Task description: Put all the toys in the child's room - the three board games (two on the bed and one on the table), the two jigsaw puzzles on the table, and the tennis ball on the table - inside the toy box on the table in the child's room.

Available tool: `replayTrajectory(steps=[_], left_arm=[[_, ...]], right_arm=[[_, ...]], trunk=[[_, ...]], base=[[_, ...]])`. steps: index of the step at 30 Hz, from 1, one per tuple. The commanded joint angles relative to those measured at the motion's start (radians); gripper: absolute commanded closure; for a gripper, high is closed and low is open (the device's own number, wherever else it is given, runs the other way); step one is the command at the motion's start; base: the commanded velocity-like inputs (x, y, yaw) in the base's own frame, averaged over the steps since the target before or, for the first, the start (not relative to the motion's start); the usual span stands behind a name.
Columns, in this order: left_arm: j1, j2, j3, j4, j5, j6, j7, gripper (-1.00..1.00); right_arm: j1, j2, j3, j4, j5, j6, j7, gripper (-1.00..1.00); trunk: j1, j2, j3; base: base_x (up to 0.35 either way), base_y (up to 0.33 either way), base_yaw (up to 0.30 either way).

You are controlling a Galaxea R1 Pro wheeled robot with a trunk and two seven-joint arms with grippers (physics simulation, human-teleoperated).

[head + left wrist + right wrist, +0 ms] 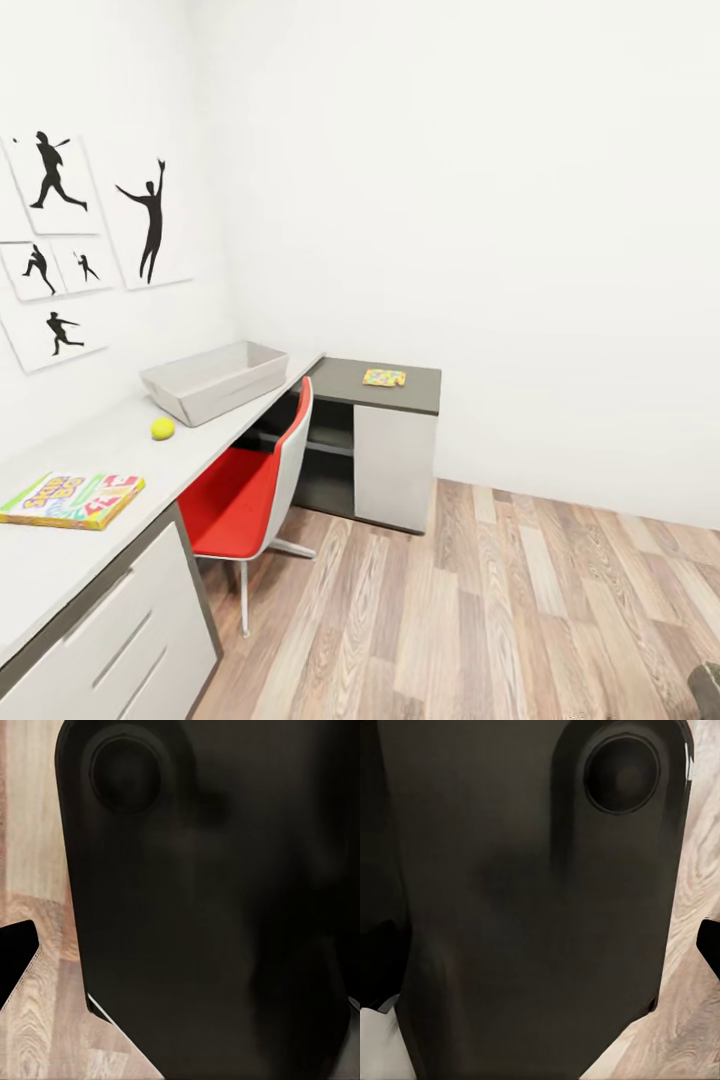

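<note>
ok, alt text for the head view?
A long white desk along the left wall holds a board game, a tennis ball and an empty grey toy box. A red chair is tucked under it; a small puzzle lies on the corner cabinet.

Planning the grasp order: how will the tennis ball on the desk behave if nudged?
The tennis ball is round and sits free on the flat white desk, so it would probably roll. The toy box behind it might stop it; toward the chair nothing would.

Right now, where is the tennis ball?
In the head view, the tennis ball lies on the white desk, at left, just before the grey toy box.
</note>
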Motion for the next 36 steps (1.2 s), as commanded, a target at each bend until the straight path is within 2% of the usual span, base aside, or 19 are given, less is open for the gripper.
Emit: replayTrajectory(steps=[1, 36], left_arm=[[0.000, 0.000, 0.000, 0.000, 0.000, 0.000, 0.000, -1.00], [0.000, 0.000, -0.003, 0.000, -0.001, -0.002, 0.000, -1.00]], right_arm=[[0.000, 0.000, 0.000, 0.000, -0.001, 0.000, 0.000, -1.00], [0.000, 0.000, 0.001, 0.000, -0.001, 0.000, 0.002, -1.00]], trunk=[[0.000, 0.000, -0.001], [0.000, 0.000, -0.015]], base=[[0.000, 0.000, -0.277], [0.000, 0.000, -0.277]])
